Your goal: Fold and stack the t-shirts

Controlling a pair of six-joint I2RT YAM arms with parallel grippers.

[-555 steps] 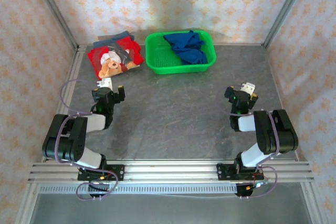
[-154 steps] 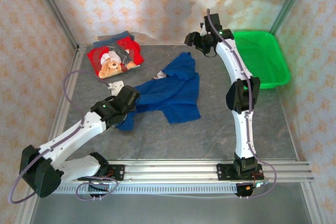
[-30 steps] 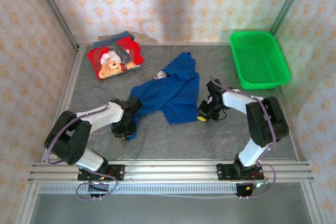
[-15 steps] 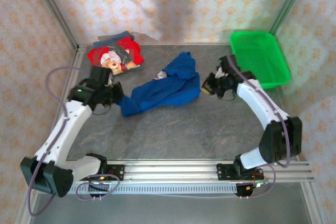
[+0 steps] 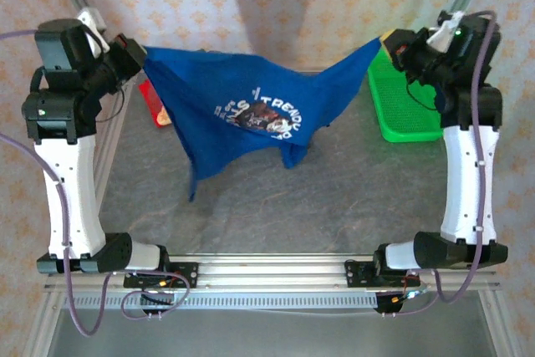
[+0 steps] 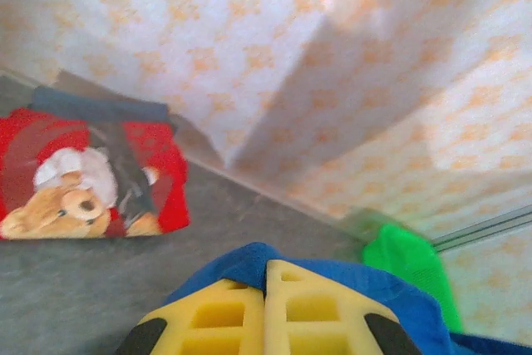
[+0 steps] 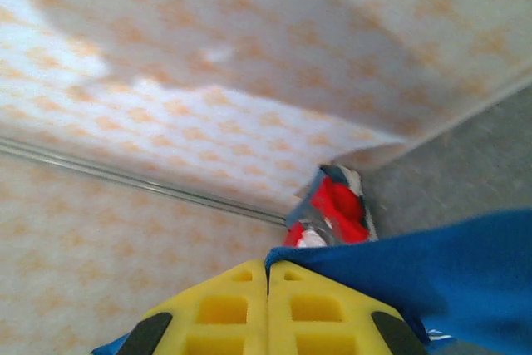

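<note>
From above, the blue t-shirt (image 5: 242, 110) hangs spread in the air to the left of the green basket (image 5: 411, 114), lettering and graphic facing the camera, its lower hem drooping toward the table (image 5: 318, 206) without clearly touching it; the left gripper (image 5: 135, 49), far left of the basket, is clamped on one upper corner of the cloth; the right gripper (image 5: 399, 46), just above the basket's far-left corner, is clamped on the other; a sliver of the red teddy-bear t-shirt (image 5: 155, 103) peeks out behind the blue cloth's left edge; in the left wrist view, the yellow fingers (image 6: 216, 318) press together with blue cloth wrapped over their tips, the basket lies beyond to the right, and the red teddy-bear t-shirt lies well left of it on a dark folded shirt (image 6: 91, 106); in the right wrist view, the yellow fingers (image 7: 224, 309) meet with blue cloth pinched at their tips and trailing off right.
</note>
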